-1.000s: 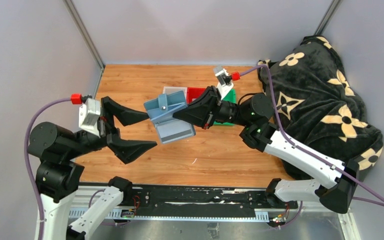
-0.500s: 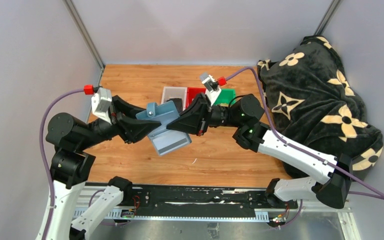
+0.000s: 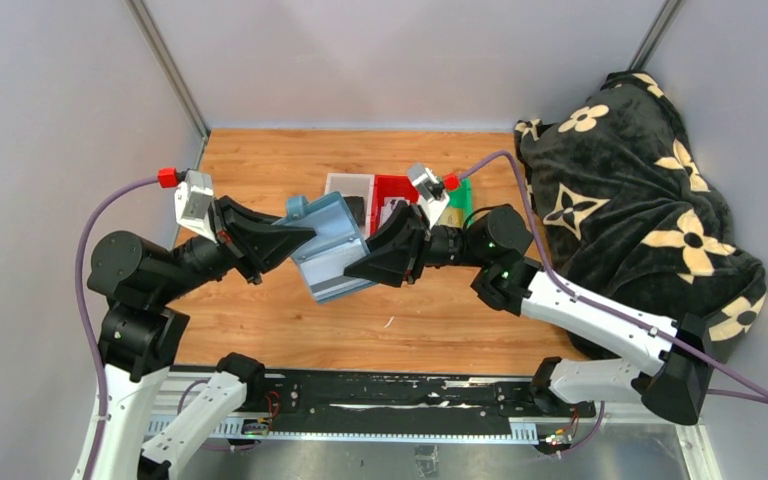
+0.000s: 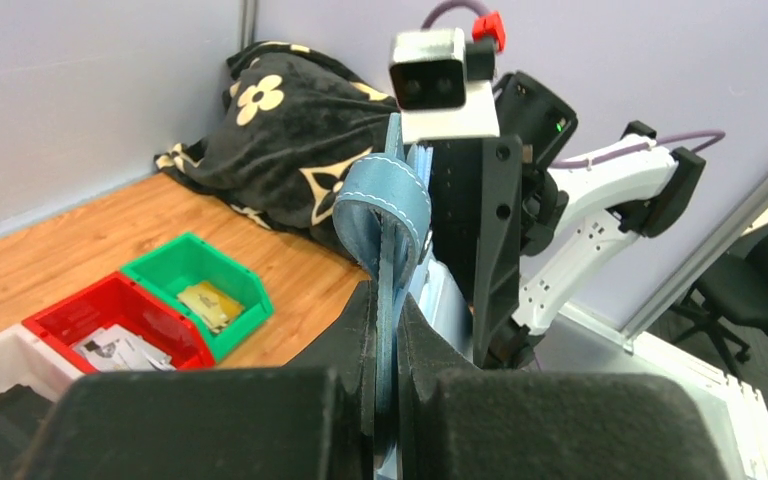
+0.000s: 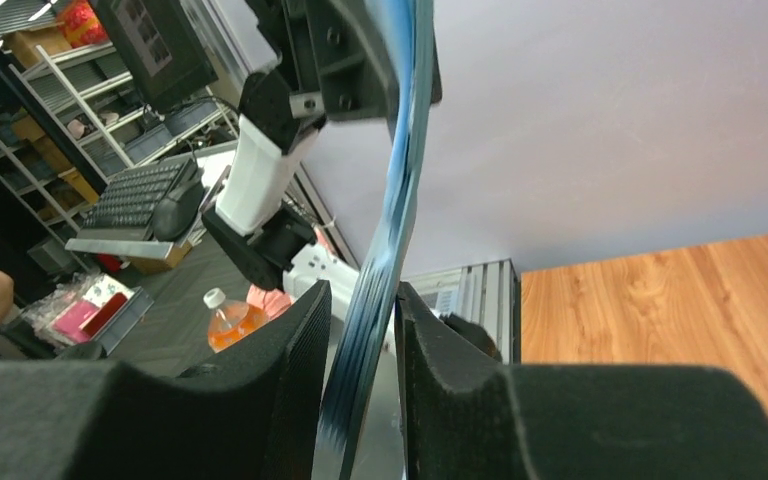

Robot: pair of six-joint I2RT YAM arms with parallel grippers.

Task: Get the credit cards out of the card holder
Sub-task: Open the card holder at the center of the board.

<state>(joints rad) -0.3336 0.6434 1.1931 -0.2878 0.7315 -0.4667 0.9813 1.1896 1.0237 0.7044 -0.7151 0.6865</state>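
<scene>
The holder (image 3: 335,238) is clamped by the left gripper (image 3: 295,237); its opposite edge is loosely straddled by the part-open right gripper (image 3: 357,270).

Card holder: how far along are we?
Done: the card holder is up off the table and folded open. In hand: the left gripper is clamped on one flap; the right gripper straddles the opposite edge, grip unclear. Left: no card shows pulled out, so the extraction itself looks not yet started.
</scene>
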